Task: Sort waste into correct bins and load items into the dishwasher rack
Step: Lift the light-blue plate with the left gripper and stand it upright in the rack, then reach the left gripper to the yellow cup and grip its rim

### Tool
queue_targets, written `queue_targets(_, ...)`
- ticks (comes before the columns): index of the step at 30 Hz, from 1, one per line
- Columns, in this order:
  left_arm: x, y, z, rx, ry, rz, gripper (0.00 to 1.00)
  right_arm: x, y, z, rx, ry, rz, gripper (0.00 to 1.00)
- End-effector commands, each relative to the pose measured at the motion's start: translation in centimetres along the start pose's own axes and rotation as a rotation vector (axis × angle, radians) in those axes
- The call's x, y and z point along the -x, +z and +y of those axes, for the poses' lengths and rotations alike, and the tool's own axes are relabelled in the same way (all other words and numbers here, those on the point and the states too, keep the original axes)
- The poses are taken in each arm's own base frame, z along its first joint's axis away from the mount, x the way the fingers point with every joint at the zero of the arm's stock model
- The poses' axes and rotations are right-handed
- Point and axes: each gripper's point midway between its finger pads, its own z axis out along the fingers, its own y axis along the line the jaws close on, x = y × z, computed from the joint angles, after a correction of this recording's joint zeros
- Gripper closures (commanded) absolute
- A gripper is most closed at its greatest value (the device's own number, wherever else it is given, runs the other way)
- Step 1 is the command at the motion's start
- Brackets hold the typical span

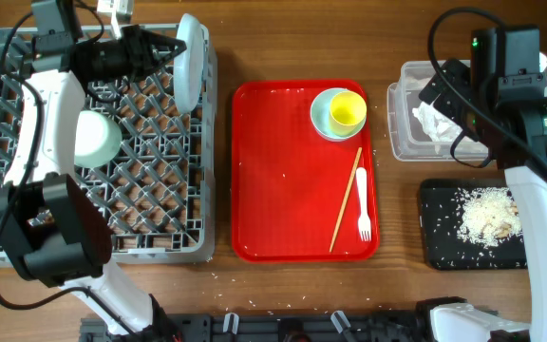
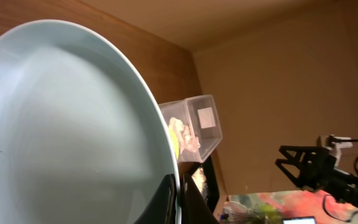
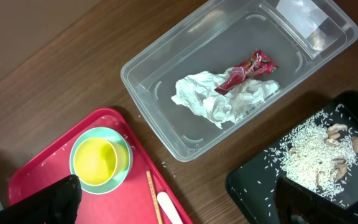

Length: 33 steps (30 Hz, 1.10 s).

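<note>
Plate (image 2: 73,124), filling the L wrist view, is clenched on edge by L claw (image 2: 180,198) over the rack (image 1: 93,249) by the red tray (image 1: 283,171) — rim front-to-back, pegs straight below — while R claw (image 3: 176,202) hangs spread & empty near the clear tub (image 3: 291,56).

The desk (image 1: 397,38) is brown wood with a visible grain and a dull sheen. The rack (image 1: 160,204) is grey moulded plastic, matt. The plate (image 2: 61,137) looks glazed, smooth and glossy. The red tray (image 1: 283,161) is smooth plastic with a faint shine. The tub (image 3: 160,74) is clear, glossy plastic; in it lie a crumpled paper napkin (image 3: 207,102) and a crinkled, shiny wrapper (image 3: 247,67). The black tray (image 3: 248,198) is matt plastic under grainy rice (image 3: 303,152). The cup (image 3: 95,163) is smooth; the chopsticks (image 1: 346,199) are bare wood, the fork (image 1: 362,204) white plastic.
</note>
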Motion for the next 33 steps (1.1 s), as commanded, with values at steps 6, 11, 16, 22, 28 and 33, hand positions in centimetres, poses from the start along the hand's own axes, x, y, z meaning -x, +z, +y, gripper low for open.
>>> queue_targets(6,0.9,-1.2,3.1,0.192,-0.025,-0.055,0.65,0.4,0.1,-0.3,-0.021,-0.008,-0.014,0.0)
queue_targets(11,1.1,-3.7,5.0,0.422,-0.041,-0.117,0.2,0.4,0.1,-0.3,-0.02,-0.008,-0.014,0.0)
queue_targets(16,0.4,-5.9,-0.7,0.504,0.088,-0.16,0.31,0.4,0.1,-0.3,-0.02,-0.007,-0.014,0.0)
queue_targets(22,-7.1,4.1,-9.3,0.389,0.478,0.12,0.33,0.4,0.1,-0.2,-0.02,-0.007,-0.014,0.01)
queue_targets(28,-13.7,15.5,-7.2,0.689,0.777,0.282,0.28,0.4,0.1,-0.3,-0.02,-0.007,-0.014,0.0)
queue_targets(33,-18.4,21.5,-5.5,0.631,0.97,0.43,0.3,0.4,0.1,-0.3,-0.02,-0.007,-0.014,0.0)
